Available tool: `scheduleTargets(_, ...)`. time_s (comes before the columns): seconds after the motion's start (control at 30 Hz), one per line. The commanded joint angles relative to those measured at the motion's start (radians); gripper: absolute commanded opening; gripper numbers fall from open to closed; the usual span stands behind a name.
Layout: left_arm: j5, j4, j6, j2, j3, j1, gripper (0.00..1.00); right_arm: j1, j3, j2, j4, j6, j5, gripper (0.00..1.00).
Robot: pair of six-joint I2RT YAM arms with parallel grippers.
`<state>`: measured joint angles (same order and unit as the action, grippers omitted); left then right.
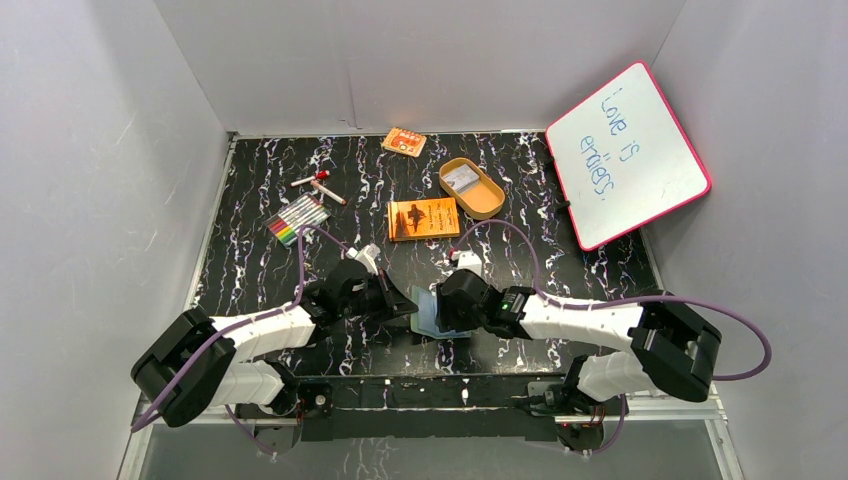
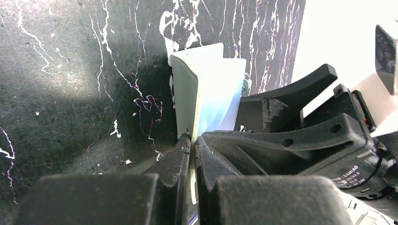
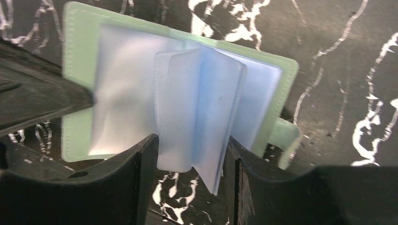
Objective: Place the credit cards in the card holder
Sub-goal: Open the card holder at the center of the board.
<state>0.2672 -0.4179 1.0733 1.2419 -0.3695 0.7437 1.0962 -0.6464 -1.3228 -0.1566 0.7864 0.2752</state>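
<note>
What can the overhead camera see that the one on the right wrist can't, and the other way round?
Only overhead: the whiteboard, orange book, tan tin and markers. Only the right wrist: the clear pockets fanned open between its jaws, and the snap tab. Both: the open card holder and the black marbled table.

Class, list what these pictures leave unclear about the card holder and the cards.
Top view: card holder mostly hidden under left tool and right tool; tin contents too small.
Right wrist view: pockets blurred, so cards inside cannot be told; right tool's pinch unclear.
</note>
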Motion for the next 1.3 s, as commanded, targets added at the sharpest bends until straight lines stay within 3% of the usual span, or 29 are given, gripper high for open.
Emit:
scheduleTargets(0.0, -0.011, 0.007, -0.019, 0.001, 0.0, 0.004, 0.0, -0.011, -0.014, 0.029, -0.101, 0.051, 0.09, 0.62)
scheduleTargets(0.3, -0.017, 0.036, -0.041, 0.002, 0.006, 0.004, 0.0, -0.052, 0.004, 0.212, -0.241, 0.046, 0.142, 0.66)
scheduleTargets(0.43, -0.045, 0.074, -0.057, -0.002, 0.006, 0.005, 0.0, -0.051, 0.022, 0.301, -0.038, -0.077, -0.014, 0.62)
scheduleTargets(0.63, -0.066, 0.087, -0.068, 0.003, 0.003, 0.005, 0.0, -0.051, -0.045, 0.15, 0.077, -0.111, -0.188, 0.55)
scheduleTargets(0.77, -0.068, 0.09, -0.068, 0.005, 0.004, 0.004, 0.0, -0.051, -0.031, 0.066, 0.205, -0.082, -0.263, 0.57)
scheduleTargets(0.97, -0.052, 0.062, -0.062, 0.008, 0.002, 0.004, 0.0, -0.021, -0.075, -0.021, 0.18, -0.101, -0.203, 0.7)
scheduleTargets(1.27, -0.027, 0.028, -0.049, 0.011, -0.009, 0.005, 0.0, -0.002, -0.124, -0.095, 0.12, -0.121, -0.164, 0.71)
